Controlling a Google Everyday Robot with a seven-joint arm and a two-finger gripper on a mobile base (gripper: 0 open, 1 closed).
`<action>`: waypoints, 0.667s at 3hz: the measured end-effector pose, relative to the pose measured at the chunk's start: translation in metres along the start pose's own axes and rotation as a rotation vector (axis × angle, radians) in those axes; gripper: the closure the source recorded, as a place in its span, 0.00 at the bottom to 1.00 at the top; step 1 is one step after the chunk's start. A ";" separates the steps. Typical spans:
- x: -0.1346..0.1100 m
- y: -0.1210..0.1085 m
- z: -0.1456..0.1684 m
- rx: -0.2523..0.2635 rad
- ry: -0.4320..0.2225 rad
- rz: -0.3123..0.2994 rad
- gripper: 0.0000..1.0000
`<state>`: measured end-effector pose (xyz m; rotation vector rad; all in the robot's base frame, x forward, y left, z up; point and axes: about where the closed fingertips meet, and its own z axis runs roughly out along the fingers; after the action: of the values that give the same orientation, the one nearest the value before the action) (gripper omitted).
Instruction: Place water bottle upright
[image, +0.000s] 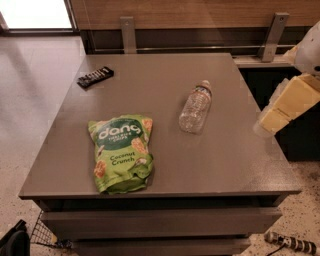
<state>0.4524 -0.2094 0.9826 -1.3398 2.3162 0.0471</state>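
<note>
Nearest to us, low on the floor, a striped cable end (291, 243) lies below the gripper's side of the table (220, 162), and a dark object with a bit of wire mesh (22, 239) sits at the opposite corner. On the grey tabletop the green snack bag (122, 152) lies flat near the front edge, well apart from the gripper and on the far side of the bottle from it.

Further back, the water bottle (196, 106) lies on its side around the middle of the table, white cap pointing toward the back edge and slightly toward the gripper. It is untouched, with bare tabletop between it and the gripper.

At about the same depth the gripper (280, 107) shows as a pale cream shape hanging just off the table's side edge, beside the bottle but clear of it. It is fully open, and it holds nothing that we can see.

Farther still, a dark flat bar (95, 76) rests at the corner farthest from the gripper. Behind the table runs a wooden wall (200, 12) with two metal brackets (128, 34).
</note>
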 end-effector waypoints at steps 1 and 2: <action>-0.010 -0.013 0.014 -0.009 -0.058 0.192 0.00; -0.023 -0.033 0.035 -0.026 -0.071 0.356 0.00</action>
<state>0.5020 -0.1991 0.9670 -0.9064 2.4703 0.2346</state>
